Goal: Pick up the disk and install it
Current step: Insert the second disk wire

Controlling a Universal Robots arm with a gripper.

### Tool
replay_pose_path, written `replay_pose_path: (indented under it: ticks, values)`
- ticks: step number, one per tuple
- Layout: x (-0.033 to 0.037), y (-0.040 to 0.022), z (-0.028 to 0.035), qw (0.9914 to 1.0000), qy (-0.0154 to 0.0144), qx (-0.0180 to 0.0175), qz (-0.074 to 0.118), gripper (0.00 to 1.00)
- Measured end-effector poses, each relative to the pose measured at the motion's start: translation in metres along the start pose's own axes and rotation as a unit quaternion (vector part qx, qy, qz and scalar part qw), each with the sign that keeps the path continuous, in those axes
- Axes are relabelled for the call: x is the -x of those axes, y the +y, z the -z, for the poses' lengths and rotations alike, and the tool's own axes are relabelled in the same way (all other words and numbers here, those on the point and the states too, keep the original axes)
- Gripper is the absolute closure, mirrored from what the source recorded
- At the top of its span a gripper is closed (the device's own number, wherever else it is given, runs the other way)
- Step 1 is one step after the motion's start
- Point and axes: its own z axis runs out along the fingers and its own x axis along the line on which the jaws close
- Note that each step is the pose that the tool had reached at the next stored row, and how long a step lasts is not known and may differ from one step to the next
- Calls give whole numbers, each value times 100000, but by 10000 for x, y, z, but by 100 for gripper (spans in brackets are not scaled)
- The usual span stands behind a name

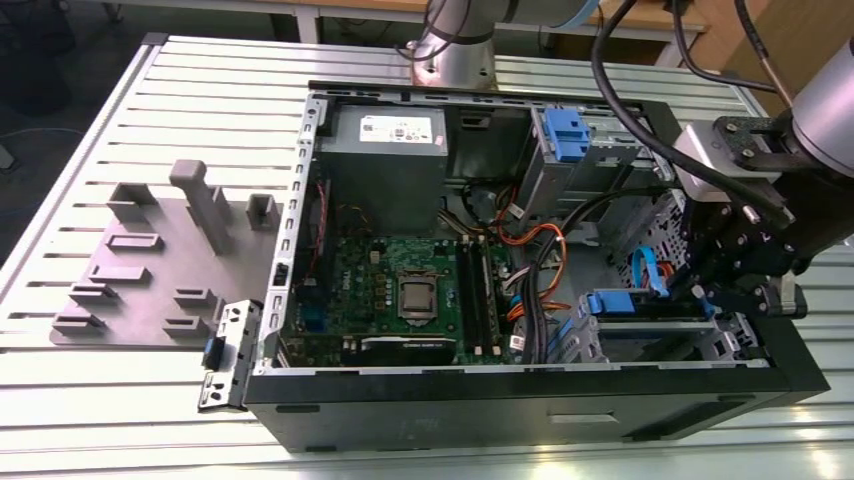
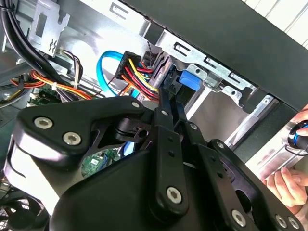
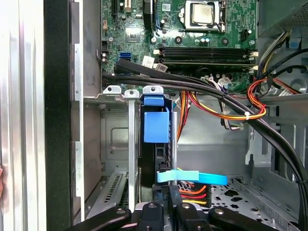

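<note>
We judged installation nearly finished; the disk sat edgewise in the drive bay; the gripper, clenched narrow, rested at its rear edge; seating demanded straight pressure.

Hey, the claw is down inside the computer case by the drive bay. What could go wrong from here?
1. The blue data cable and the red and yellow power wires lie right beside the claw, so it might snag or tug them.
2. A person's hand sits just outside the case wall, and a wide arm move could strike it.
3. The disk stands in its bay slot. A skewed push might jam it.
</note>
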Motion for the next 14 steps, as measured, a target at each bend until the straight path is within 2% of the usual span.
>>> replay_pose_path:
  ticks: [8,14]
  values:
    - [-1,1,-37,100000,-5,-2,1,83]
    - [-1,1,-38,100000,-2,0,2,83]
